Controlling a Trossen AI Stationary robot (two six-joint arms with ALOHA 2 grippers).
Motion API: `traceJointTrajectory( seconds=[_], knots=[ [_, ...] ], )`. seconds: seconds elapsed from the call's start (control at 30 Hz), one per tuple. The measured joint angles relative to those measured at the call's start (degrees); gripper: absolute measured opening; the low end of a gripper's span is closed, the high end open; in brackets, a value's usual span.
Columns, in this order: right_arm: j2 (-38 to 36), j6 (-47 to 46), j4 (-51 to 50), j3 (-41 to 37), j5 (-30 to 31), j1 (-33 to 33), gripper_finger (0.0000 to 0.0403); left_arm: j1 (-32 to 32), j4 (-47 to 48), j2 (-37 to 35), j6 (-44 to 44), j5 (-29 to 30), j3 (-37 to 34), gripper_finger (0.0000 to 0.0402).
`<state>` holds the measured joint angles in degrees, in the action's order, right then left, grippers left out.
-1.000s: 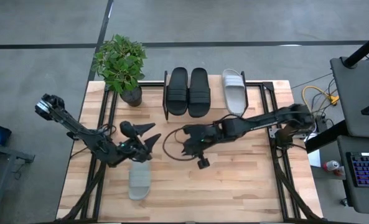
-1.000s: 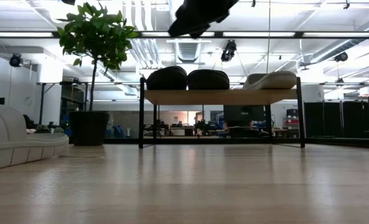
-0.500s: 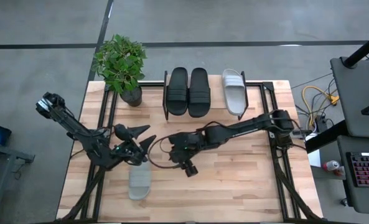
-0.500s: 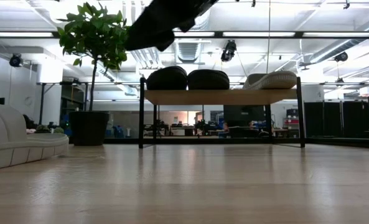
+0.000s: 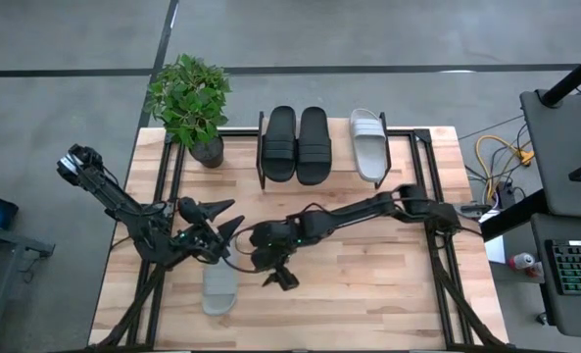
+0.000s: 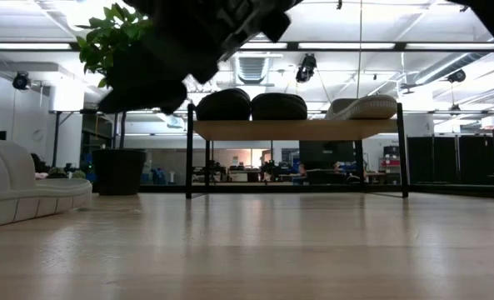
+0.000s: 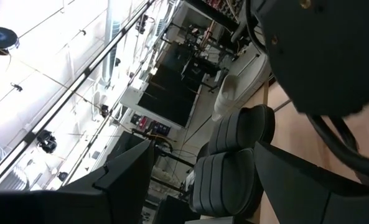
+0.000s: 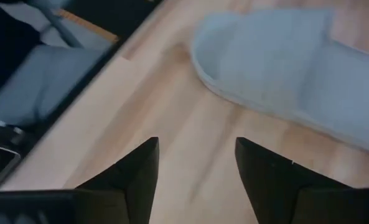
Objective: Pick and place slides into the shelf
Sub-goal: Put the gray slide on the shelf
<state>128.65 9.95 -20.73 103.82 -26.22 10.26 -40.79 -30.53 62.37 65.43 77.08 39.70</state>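
Three slides sit on the shelf [image 5: 319,167]; the last grey slide [image 5: 218,287] lies on the tabletop [image 5: 368,294]. Your right gripper [image 5: 262,257] hangs near it, fingers apart and empty; left gripper [image 5: 215,233] wide.

No readable text, labels, brands or numbers anywhere: nothing legible on the slides, the shelf, the arms, or the room gear behind the table.
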Motion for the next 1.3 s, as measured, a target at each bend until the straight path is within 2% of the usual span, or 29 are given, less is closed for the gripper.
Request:
traceJointTrajectory(
  seconds=[0.1, 0.3, 0.6, 0.67, 0.83, 1.03, 1.3],
  knots=[
    [2.2, -0.2, 0.4, 3.2, -3.2, 0.0, 0.0203, -0.6, -0.5, 0.0, 1.1, 0.2, 0.0, 0.0264],
    [5.0, -0.1, 0.1, 8.5, -4.4, 0.0, 0.0203, -1.1, -0.4, -1.3, 2.5, 1.5, 0.0, 0.0262],
    [5.2, 1.2, 0.4, 8.3, -3.5, 0.3, 0.0203, -1.0, -0.5, -5.5, 2.8, 1.5, -0.6, 0.0262],
    [5.2, 2.4, 0.4, 7.7, -0.3, 0.7, 0.0203, -0.9, -0.5, -6.7, 2.8, 1.5, -0.8, 0.0262],
    [5.2, 6.8, 0.3, 7.3, 14.9, 2.9, 0.0203, -0.9, -1.4, -10.3, 1.4, 3.2, -0.8, 0.0262],
    [5.2, 7.8, 1.1, 7.2, 23.1, 5.8, 0.0203, -0.9, -5.0, -13.6, 1.0, 3.8, -2.6, 0.0262],
    [5.2, 9.9, 6.8, 6.4, 37.8, 8.7, 0.0203, -0.9, -5.0, -14.8, -0.4, 3.7, -2.8, 0.0262]
  ],
)
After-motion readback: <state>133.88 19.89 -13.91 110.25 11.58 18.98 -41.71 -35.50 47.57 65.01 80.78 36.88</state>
